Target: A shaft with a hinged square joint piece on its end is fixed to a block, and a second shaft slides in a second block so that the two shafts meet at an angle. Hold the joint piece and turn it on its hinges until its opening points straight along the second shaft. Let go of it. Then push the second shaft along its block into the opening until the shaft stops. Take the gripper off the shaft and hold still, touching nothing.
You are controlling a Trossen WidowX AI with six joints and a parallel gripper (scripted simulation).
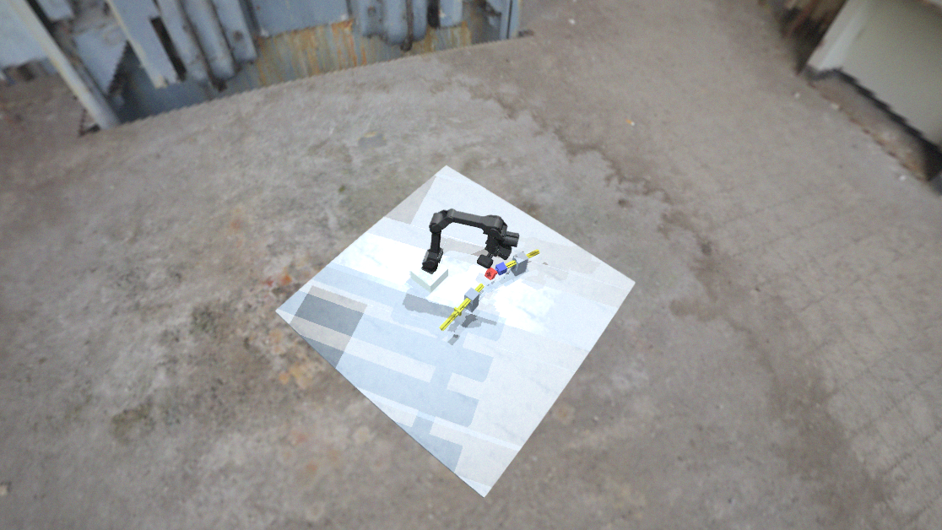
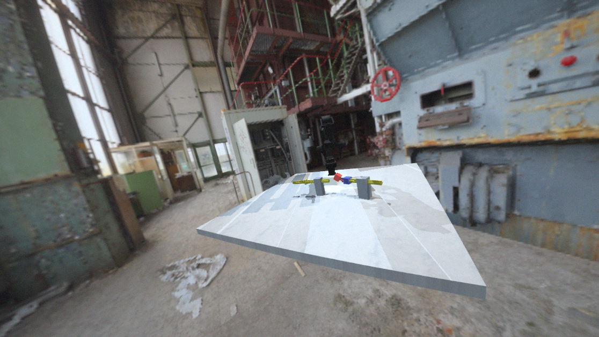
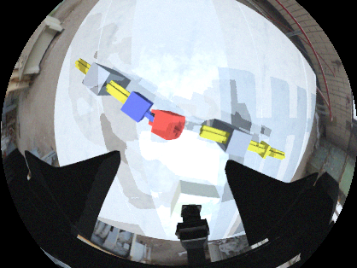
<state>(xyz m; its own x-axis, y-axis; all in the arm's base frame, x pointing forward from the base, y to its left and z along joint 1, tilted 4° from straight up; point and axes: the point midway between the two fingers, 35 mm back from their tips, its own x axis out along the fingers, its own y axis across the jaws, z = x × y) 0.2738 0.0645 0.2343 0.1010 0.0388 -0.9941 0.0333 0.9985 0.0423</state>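
In the top view, the red joint piece (image 1: 490, 273) (image 2: 337, 177) (image 3: 167, 125) is off the middle of the worktop (image 1: 421, 395) (image 2: 335, 234) (image 3: 175, 43), toward its upper right edge. It is joined to the blue cube (image 1: 500, 267) (image 2: 347, 180) (image 3: 137, 107) on the yellow fixed shaft (image 1: 533, 252) (image 2: 375, 182) (image 3: 117, 91), whose grey block (image 1: 519, 263) (image 2: 363, 187) (image 3: 96, 78) stands closer to the right corner. The second shaft (image 1: 452, 319) (image 2: 300, 181) (image 3: 214, 133) passes through its own block (image 1: 472, 299) (image 2: 319, 187) (image 3: 239, 142), and its outer end points toward the lower left edge. Between its inner end and the joint piece there is a gap. The opening looks turned roughly to this shaft, but I cannot tell if exactly straight. The gripper (image 1: 494, 257) (image 2: 330, 170) (image 3: 174, 161) is wide open, with nothing between its fingers.
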